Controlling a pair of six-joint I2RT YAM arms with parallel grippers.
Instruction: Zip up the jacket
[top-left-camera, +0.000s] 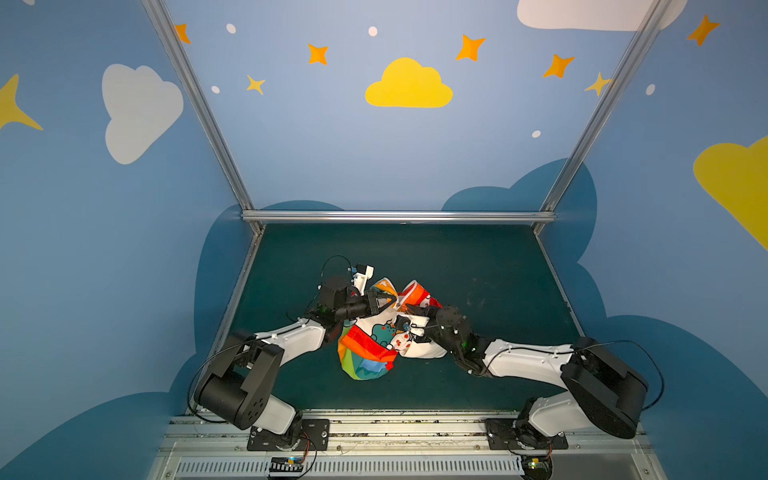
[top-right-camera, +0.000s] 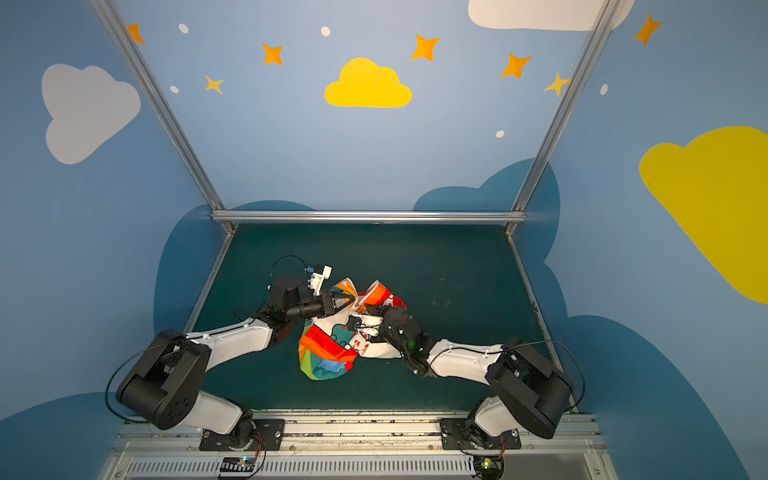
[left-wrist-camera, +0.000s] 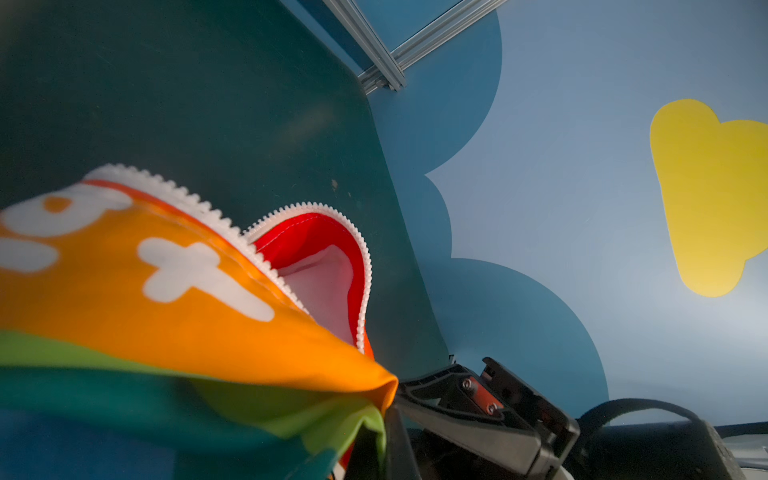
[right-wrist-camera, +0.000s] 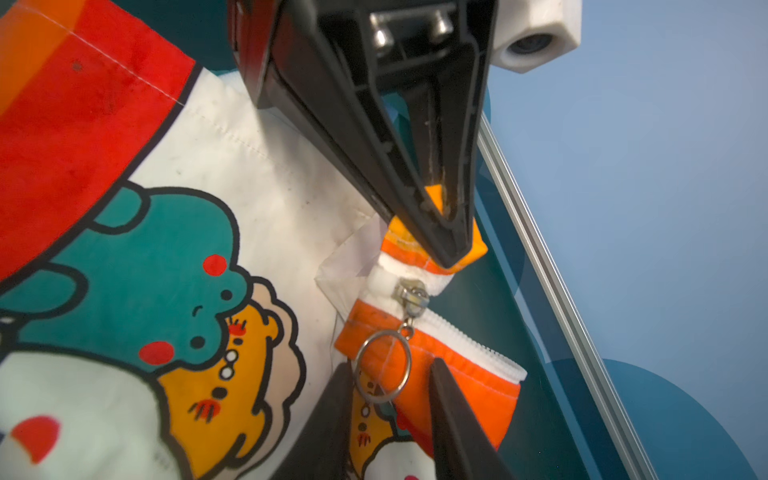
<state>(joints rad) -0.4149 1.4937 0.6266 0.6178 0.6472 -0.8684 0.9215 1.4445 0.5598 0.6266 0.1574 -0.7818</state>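
Currently the jacket (top-left-camera: 374, 332) (top-right-camera: 328, 353) sits bunched mid-table on the green mat (top-left-camera: 457, 270), between both arms, with its white cartoon-print lining (right-wrist-camera: 166, 291) facing up and rainbow stripes folded over at the near side. The left gripper (top-left-camera: 392, 304) (top-right-camera: 353, 301) (right-wrist-camera: 446, 249) is clamped tight on the jacket's orange corner at the end of the zipper (left-wrist-camera: 208, 212), and fabric pokes out between its fingers in the right wrist view. The slider (right-wrist-camera: 411, 293) sits just beside that pinch, so the zipper is undone. In the left wrist view both white tooth rows splay apart, with red fabric and pale lining between them. The ring pull (right-wrist-camera: 383, 368) hangs from the slider and lies on the orange hem. The right gripper (top-left-camera: 409, 308) (top-right-camera: 368, 308) (right-wrist-camera: 390, 365) stands partway apart, with one finger on either side of the ring. One finger is at the ring's edge and the other is clear of it, so it has no grip. In both top views the two gripper tips nearly meet over the jacket's far side.
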